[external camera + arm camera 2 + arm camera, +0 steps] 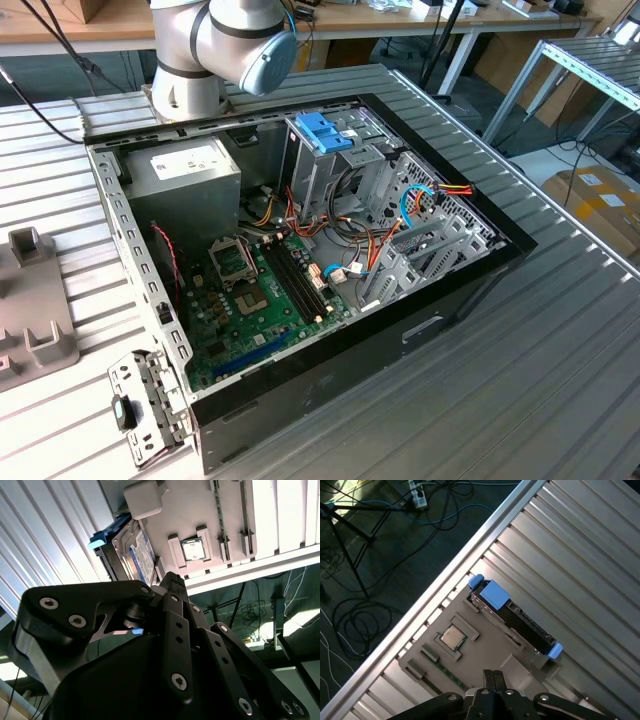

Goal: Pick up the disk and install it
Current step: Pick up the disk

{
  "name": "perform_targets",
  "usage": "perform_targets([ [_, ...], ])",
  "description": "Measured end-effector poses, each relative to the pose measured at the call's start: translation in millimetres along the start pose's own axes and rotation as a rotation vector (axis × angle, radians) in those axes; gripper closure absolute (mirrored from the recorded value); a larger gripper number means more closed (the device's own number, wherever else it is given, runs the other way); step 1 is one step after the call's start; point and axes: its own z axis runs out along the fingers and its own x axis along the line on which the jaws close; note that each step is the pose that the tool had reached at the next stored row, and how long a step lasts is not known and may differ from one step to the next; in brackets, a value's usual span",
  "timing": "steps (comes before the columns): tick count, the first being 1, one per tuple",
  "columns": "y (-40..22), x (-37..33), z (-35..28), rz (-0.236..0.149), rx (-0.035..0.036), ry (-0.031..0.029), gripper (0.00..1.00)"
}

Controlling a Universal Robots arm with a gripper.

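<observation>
Here, fingers (488, 679) clenched empty, near grey holder (490, 650), disk (517, 621) upright along its edge, open ribbed table (580, 555) beside.

From above, the exterior view slants down on the open computer case (300, 260), my base (190, 85) at its upper left; both wrist views peer past my tool (490, 674), close, at the same grey tray (482, 652) and disk (520, 622).
</observation>
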Motion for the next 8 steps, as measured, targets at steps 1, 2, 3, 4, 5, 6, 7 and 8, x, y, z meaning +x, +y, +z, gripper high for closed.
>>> perform_targets([
  [1, 0.0, 0.0, 0.0, -0.002, -0.0001, 0.0001, 0.89],
  [2, 0.0, 0.0, 0.0, -0.003, -0.0001, 0.0002, 0.89],
  [3, 0.0, 0.0, 0.0, -0.005, -0.0001, 0.0003, 0.89],
  [4, 0.0, 0.0, 0.0, -0.007, -0.0002, 0.0004, 0.89],
  [5, 0.0, 0.0, 0.0, -0.009, -0.0003, 0.0005, 0.89],
  [6, 0.0, 0.0, 0.0, -0.010, -0.0003, 0.0005, 0.89],
  [7, 0.0, 0.0, 0.0, -0.011, -0.0003, 0.0005, 0.89],
  [8, 0.0, 0.0, 0.0, -0.012, -0.0003, 0.0006, 0.89],
])
